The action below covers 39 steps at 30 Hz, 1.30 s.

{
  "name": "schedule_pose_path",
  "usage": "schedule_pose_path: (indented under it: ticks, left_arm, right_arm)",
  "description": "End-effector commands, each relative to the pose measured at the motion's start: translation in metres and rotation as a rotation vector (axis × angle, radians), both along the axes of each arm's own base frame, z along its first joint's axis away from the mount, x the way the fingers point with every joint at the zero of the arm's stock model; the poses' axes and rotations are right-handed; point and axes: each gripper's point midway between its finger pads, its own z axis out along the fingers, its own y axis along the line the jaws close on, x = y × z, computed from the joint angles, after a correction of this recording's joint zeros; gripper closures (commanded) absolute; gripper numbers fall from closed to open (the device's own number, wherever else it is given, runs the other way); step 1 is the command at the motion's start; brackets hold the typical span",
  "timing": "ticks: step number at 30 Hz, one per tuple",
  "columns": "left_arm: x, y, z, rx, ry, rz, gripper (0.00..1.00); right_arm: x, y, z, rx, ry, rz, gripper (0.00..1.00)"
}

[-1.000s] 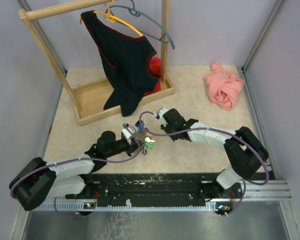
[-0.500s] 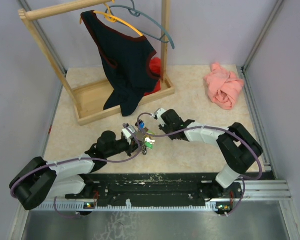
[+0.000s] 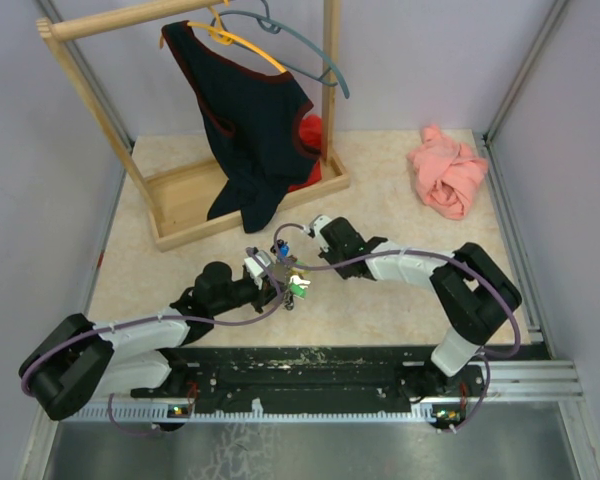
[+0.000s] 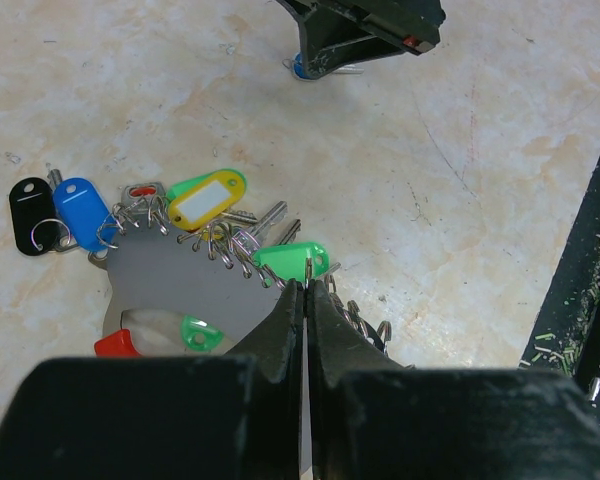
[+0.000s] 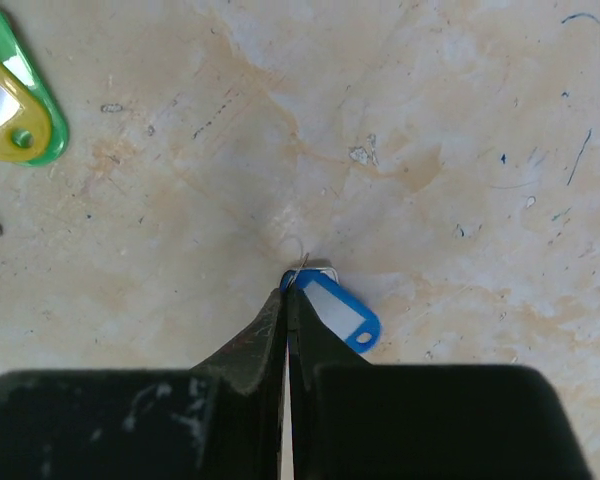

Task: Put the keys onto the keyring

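Most of the job is looking done. A bunch of keys (image 4: 225,240) with coloured tags is sitting near the middle of the table (image 4: 460,180), a bit closer to the near edge. Their little wire loops are all crowding together. I think they are hanging on one keyring, though I cannot pick out the ring itself. Black, blue, yellow, green and red tags are showing in the bunch.

The left pincer (image 4: 305,292) is pressing its two fingers tight together. It is nipping a thin bit of wire right beside the green tag (image 4: 292,262), so it seems to be holding the bunch steady.

One blue tag (image 5: 337,312) is lying by itself on the table. It is just to the right of the bunch, and it is not touching the bunch. The right pincer (image 5: 288,292) is squeezing together on the thin end of this tag, where a tiny wire is poking out. It looks like it is grabbing the tag.

I am guessing three things are left to do: lifting this blue tag, bringing it to the bunch, and slipping it on. The wire is very thin, so the tag could be sliding out of the pinch. I cannot tell if more keys are waiting somewhere else.
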Motion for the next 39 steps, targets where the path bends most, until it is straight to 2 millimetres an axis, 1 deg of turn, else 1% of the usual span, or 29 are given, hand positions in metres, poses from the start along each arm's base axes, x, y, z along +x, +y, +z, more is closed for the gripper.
schedule_pose_path:
  ticks: [1, 6, 11, 19, 21, 25, 26, 28, 33, 36, 39]
  left_arm:
    - [0.001, -0.003, 0.009, -0.029, -0.031, -0.016, 0.99]
    - [0.001, -0.003, 0.009, -0.028, -0.029, -0.016, 0.99]
    - [0.001, -0.003, 0.009, -0.028, -0.031, -0.014, 0.99]
    - [0.001, -0.002, 0.009, -0.027, -0.030, -0.012, 0.99]
    - [0.001, -0.002, 0.009, -0.026, -0.031, -0.011, 0.99]
    - [0.001, -0.001, 0.010, -0.027, -0.031, -0.008, 0.99]
    - [0.001, -0.001, 0.009, -0.027, -0.030, -0.008, 0.99]
    - [0.001, -0.002, 0.010, -0.028, -0.030, -0.010, 0.99]
    - [0.001, -0.003, 0.009, -0.029, -0.028, -0.013, 0.99]
    - [0.001, -0.002, 0.009, -0.031, -0.029, -0.014, 0.99]
    - [0.001, -0.002, 0.009, -0.030, -0.027, -0.012, 0.99]
  right_arm:
    - [0.011, 0.013, 0.009, 0.023, 0.022, -0.022, 1.00]
    - [0.008, 0.018, 0.006, 0.001, 0.117, -0.035, 1.00]
    - [0.006, 0.029, 0.003, 0.008, 0.204, -0.071, 1.00]
    - [0.014, 0.042, 0.015, 0.012, 0.244, -0.089, 1.00]
    - [0.016, 0.042, 0.015, 0.008, 0.249, -0.099, 1.00]
    - [0.021, 0.034, 0.018, -0.017, 0.215, -0.145, 1.00]
    - [0.022, 0.033, 0.020, -0.013, 0.206, -0.150, 0.99]
    - [0.023, 0.033, 0.026, 0.006, 0.180, -0.150, 0.93]
    - [0.022, 0.038, 0.048, 0.102, 0.083, -0.136, 0.80]
    - [0.021, 0.041, 0.052, 0.154, 0.025, -0.123, 0.76]
    - [0.021, 0.044, 0.061, 0.221, -0.058, -0.112, 0.75]
